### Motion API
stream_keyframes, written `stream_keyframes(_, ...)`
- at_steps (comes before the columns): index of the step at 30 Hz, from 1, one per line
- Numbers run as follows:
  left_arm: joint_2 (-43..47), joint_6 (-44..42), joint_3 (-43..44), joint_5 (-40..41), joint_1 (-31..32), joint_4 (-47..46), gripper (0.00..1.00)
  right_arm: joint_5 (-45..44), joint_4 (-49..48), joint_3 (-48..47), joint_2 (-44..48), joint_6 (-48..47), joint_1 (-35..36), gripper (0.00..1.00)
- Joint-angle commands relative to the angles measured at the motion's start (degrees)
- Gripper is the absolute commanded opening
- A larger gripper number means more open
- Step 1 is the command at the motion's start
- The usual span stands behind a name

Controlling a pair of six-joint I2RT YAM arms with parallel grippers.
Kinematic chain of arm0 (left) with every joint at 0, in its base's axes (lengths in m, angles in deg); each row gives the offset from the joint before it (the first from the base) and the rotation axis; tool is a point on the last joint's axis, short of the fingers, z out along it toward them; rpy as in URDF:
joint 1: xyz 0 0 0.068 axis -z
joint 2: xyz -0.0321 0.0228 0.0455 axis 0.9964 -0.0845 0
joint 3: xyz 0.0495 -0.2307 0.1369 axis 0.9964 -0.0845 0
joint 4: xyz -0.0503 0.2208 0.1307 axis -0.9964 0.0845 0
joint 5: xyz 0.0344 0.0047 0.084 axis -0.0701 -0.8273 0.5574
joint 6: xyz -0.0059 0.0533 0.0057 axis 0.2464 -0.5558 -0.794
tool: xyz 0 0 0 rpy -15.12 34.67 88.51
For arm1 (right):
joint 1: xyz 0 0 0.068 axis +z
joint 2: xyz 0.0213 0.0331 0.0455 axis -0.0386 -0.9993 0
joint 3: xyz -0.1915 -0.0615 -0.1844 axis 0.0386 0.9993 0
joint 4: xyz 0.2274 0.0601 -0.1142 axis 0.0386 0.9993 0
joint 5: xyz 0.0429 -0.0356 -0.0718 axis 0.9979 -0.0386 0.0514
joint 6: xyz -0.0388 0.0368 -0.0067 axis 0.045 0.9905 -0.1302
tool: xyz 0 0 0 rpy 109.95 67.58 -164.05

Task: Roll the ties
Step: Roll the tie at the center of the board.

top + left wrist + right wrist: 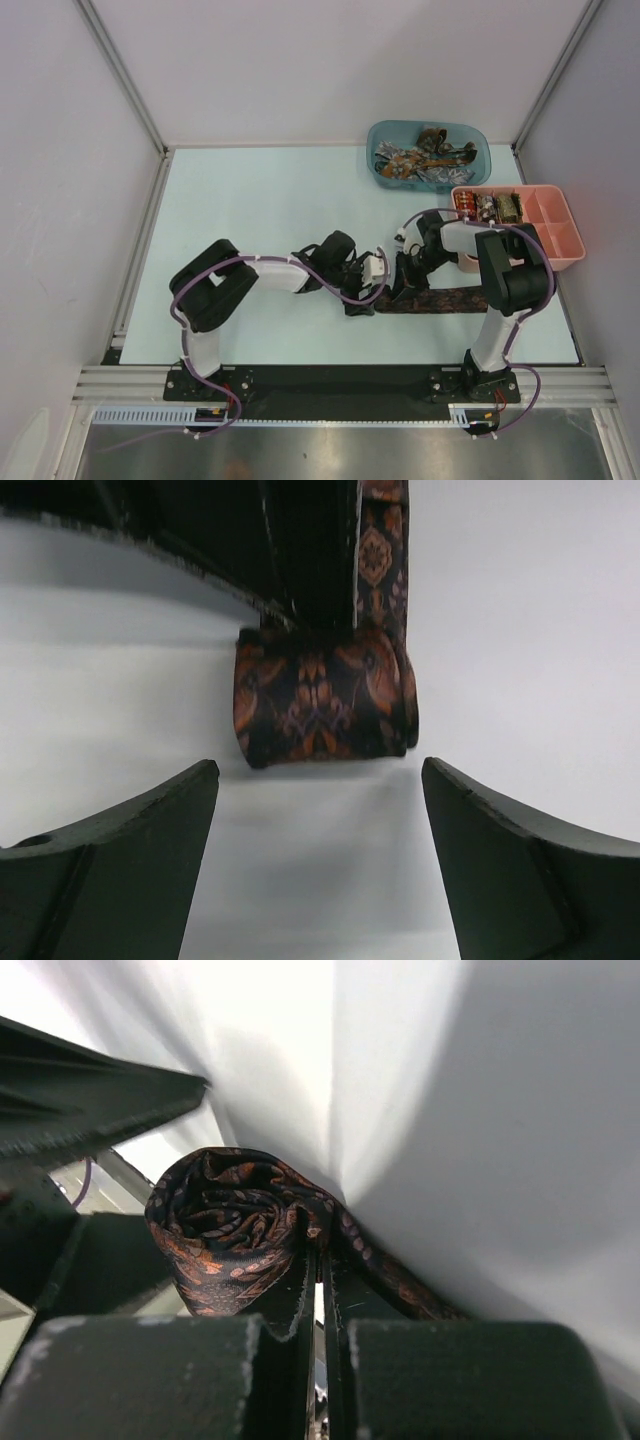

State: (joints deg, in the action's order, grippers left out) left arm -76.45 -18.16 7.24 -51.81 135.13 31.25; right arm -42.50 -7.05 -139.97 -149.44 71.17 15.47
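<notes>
- The tie (445, 300) I am working on lies on the counter (260, 200) between the two arms. Its dark, orange-patterned band runs flat toward the right arm's base.
- One end is already wound into a short roll (320, 705), with the unrolled tail leading away from it.
- My left tool (320, 770) stands wide. Its two fingers are on either side of the roll and just short of it, touching nothing.
- My right tool (318, 1260) is closed tight, its tips pressed against the side of the roll. I cannot tell whether a layer of fabric is caught between them.
- My judgement: the roll is well along, with only a short tail left to wind.
- To do this well, I would bring the left fingers squarely over both ends of the roll before closing, so it does not telescope sideways.
- The tail should stay straight and lightly taut; slack would give a loose, crooked coil.
- If the right tool lets go before the left has a grip, the roll may spring open.
- The blue tub (428, 155) at the far side holds more ties, and the pink tray (545, 235) sits beside it.
</notes>
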Motion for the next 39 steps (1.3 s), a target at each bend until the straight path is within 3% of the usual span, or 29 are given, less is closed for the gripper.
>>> stream_keyframes(1,-2.33,3.54,2.43,-2.55,1.97,-4.42,0.88,-5.29,-1.10,-0.10,-3.48,-2.27,2.56,0.00)
stream_keyframes(4,-4.97,4.95,4.54,-2.54,2.49,-4.95,0.87,-4.15,-1.98,-0.37,-4.37,-2.09,3.00,0.00)
stream_keyframes(7,-6.56,3.91,6.48,-2.72,2.49,-3.03,0.71,-3.01,-3.64,-0.63,-5.25,-1.57,3.62,0.00)
stream_keyframes(8,-6.73,3.12,6.92,-2.20,2.49,-0.32,0.56,-2.49,-4.17,-1.24,-6.03,-1.22,3.88,0.00)
stream_keyframes(11,-4.81,-2.41,6.57,0.52,2.15,5.22,0.32,0.24,-6.19,-3.08,-7.44,0.18,5.20,0.00)
stream_keyframes(14,-0.94,-8.57,4.21,3.77,1.36,12.42,0.22,2.44,-11.02,-4.40,-6.49,2.73,6.17,0.00)
stream_keyframes(18,2.66,-13.40,2.70,6.15,-0.49,19.82,0.19,4.99,-15.86,-8.00,-5.69,5.11,6.96,0.01)
stream_keyframes(22,4.26,-13.33,3.92,6.24,-1.55,24.82,0.15,7.54,-12.88,-10.56,-3.85,4.59,7.31,0.24)
stream_keyframes(26,2.06,-13.68,8.32,8.87,-1.46,28.79,0.14,7.98,-9.37,-8.28,0.98,4.33,5.12,0.37)
stream_keyframes(31,1.09,-16.22,10.78,9.49,-1.37,33.79,0.15,12.44,-8.30,-4.15,4.07,6.51,1.95,0.41)
stream_keyframes(39,-1.02,-18.34,12.11,12.04,0.30,35.66,0.17,17.03,-16.56,-0.98,2.40,13.99,4.67,0.50)
